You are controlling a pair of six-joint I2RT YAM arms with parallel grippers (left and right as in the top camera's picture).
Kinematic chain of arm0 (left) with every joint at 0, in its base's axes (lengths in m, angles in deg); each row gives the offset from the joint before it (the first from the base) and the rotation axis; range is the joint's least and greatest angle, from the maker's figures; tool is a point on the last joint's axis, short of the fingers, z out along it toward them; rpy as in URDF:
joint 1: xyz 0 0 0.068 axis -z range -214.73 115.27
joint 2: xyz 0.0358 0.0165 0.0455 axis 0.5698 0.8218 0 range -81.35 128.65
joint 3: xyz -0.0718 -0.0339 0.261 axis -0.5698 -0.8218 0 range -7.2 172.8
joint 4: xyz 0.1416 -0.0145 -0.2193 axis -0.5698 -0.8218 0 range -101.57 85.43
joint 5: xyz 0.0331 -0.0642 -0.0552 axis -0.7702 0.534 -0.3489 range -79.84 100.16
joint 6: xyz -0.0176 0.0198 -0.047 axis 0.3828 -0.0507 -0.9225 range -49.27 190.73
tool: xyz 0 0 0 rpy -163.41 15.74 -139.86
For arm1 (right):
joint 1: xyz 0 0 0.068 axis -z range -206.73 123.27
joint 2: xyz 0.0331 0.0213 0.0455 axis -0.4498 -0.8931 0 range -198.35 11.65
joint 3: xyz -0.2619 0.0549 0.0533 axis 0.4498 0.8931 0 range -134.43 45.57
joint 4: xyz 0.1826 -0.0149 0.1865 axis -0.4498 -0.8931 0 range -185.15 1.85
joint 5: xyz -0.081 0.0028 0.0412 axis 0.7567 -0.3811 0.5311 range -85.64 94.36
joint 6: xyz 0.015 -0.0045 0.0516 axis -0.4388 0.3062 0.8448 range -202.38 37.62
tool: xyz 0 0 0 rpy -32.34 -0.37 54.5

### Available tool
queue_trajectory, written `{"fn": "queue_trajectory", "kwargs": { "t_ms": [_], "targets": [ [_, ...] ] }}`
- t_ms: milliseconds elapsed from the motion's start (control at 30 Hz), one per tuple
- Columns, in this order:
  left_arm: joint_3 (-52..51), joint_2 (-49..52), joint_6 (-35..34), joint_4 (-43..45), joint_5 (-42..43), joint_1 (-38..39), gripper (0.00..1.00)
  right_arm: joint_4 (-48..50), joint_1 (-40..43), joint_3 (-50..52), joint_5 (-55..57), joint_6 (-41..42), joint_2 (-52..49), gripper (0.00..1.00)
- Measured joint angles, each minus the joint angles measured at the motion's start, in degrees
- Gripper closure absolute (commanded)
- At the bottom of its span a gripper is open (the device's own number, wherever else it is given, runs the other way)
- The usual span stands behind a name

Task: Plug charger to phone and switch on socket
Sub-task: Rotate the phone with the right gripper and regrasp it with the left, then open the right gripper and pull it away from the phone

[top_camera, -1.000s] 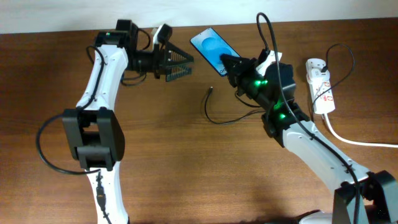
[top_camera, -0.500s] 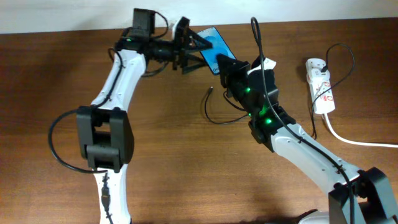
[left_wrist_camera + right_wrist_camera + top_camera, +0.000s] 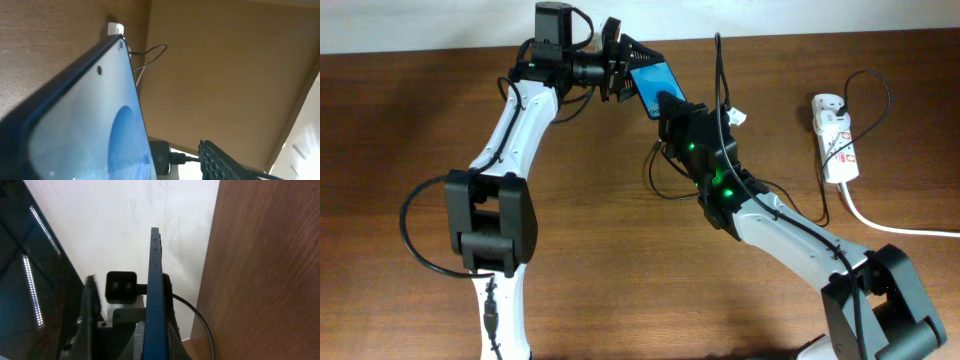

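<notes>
overhead looking down at a slant on table (image 3: pixel 610 270), both wrist views pressed close, all sharing the phone (image 3: pixel 648 78)

The brown wooden worktop (image 3: pixel 620 280) is carrying two things directly. The thin black charger (image 3: pixel 652 176) is lying loosely curved near the middle, its small plug tip resting free on the wood. The white socket (image 3: pixel 834 140) is lying well apart near the right edge, and its thick white cord (image 3: pixel 880 224) is trailing off to the right.

Blue phone (image 3: pixel 653 78) tilted, charger (image 3: pixel 651 178) loose, socket (image 3: pixel 836 140) right
</notes>
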Motion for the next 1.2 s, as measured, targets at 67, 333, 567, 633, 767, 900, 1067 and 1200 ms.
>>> {"fn": "queue_trajectory", "kwargs": {
  "t_ms": [67, 333, 567, 633, 767, 900, 1067, 1200],
  "targets": [
    [0.0, 0.0, -0.7, 0.0, -1.2, 0.2, 0.65, 0.3, 0.0, -0.3, 0.3, 0.0, 0.0, 0.96],
    [0.0, 0.0, -2.0, -0.2, -4.3, 1.2, 0.97, 0.8, 0.0, -0.6, 1.7, 0.2, 0.0, 0.96],
    [0.0, 0.0, -4.1, 0.0, -3.8, 1.1, 1.0, 0.9, 0.0, -0.6, 1.6, 3.5, 0.0, 0.78],
    [0.0, 0.0, -2.8, 0.1, -4.0, 1.2, 1.0, 0.5, 0.0, -0.6, 0.6, 1.6, 0.0, 0.59],
    [0.0, 0.0, -2.4, 0.1, -3.7, 0.6, 1.0, 0.2, -0.4, -0.6, -0.8, 0.0, 0.0, 0.28],
    [0.0, 0.0, 2.6, 0.0, -1.0, -4.9, 1.0, 0.1, -0.4, -0.6, -4.6, -13.1, 0.0, 0.01],
    [0.0, 0.0, 13.8, -0.1, 10.5, -13.8, 1.0, -16.6, -0.4, -1.3, -17.1, -36.0, -0.1, 0.02],
    [0.0, 0.0, 20.6, -4.4, 17.1, -14.2, 1.0, -35.7, 0.6, -1.3, -20.9, -47.2, -0.1, 0.23]
  ]
}}
